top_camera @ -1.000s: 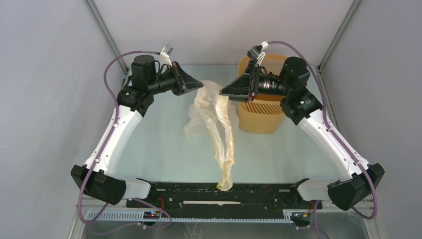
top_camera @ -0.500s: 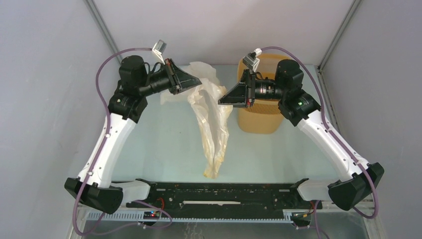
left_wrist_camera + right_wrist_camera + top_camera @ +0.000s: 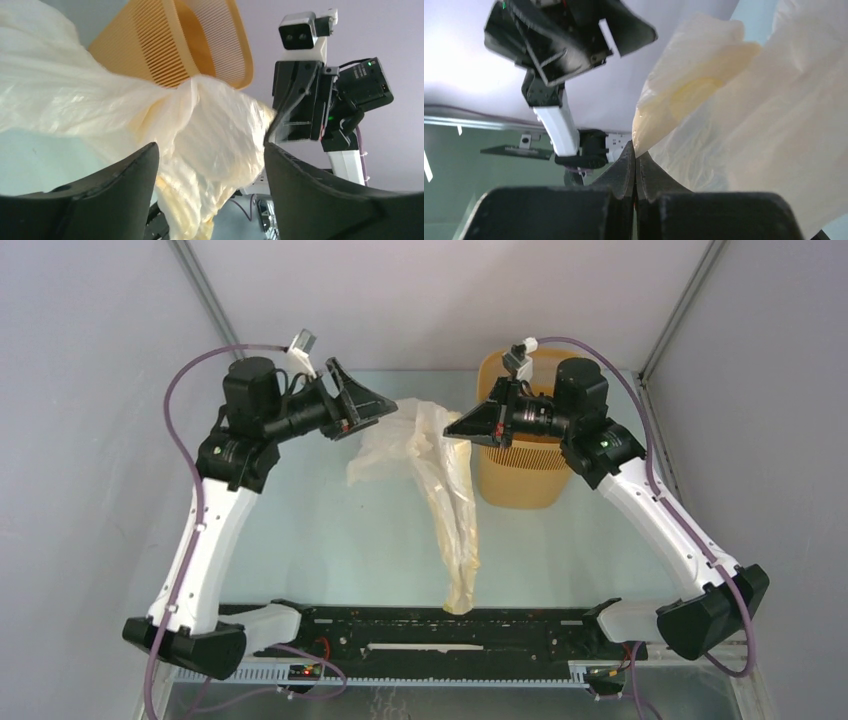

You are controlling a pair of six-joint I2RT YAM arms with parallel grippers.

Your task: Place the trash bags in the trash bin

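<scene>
Trash bag (image 3: 445, 480), pale yellow and translucent, hangs in the centre of the overhead view. Its top is gathered at the right tool (image 3: 450, 430) and its tail trails toward the lower middle of the frame, above the surface (image 3: 320, 540). The trash bin (image 3: 520, 480) stands at upper right, just behind that tool and partly hidden by the arm. The left tool (image 3: 385, 408), at upper left of centre, sits just beside the bag's loose fold.

From the left wrist, this tool's fingers stand wide apart. The film bulges between them unclamped, with the bin's mesh wall behind it at the top. At right, the other tool nips the bag's edge.

From the right wrist, the two fingers meet at lower centre, pinched on the bag's edge, and film fills the right of the frame.

Lifting by one edge probably serves to raise the long bag clear of the rim. The wide left tool seems placed to gather the slack.
</scene>
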